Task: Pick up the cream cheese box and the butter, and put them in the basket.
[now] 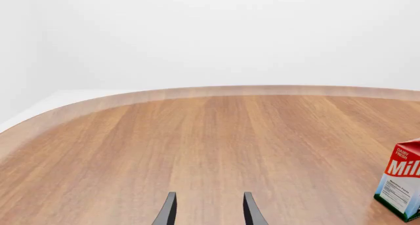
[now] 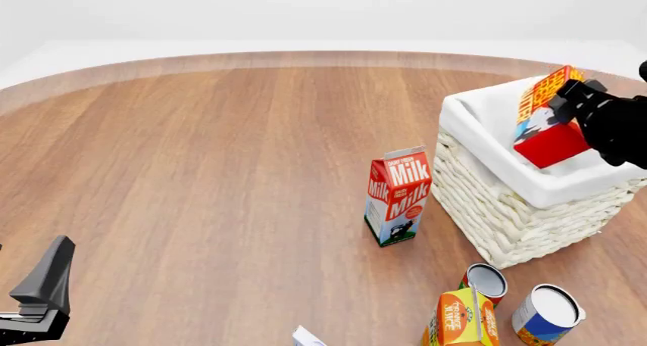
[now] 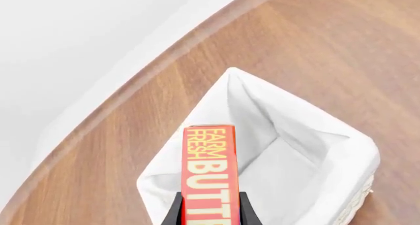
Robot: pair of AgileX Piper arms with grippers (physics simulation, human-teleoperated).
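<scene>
Butter, the oblong orange-red carton (image 2: 546, 126), is clamped in the right gripper (image 2: 568, 104) above the white wicker basket's rim (image 2: 475, 119); left gripper (image 1: 208, 210) hangs parted over bare wood.

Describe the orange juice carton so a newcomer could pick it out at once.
Start at the white wicker basket on the table's right side, then look toward the near edge below it. The orange juice carton stands there beside two open cans. It is the only orange and yellow carton; the milk carton is red and white.
</scene>
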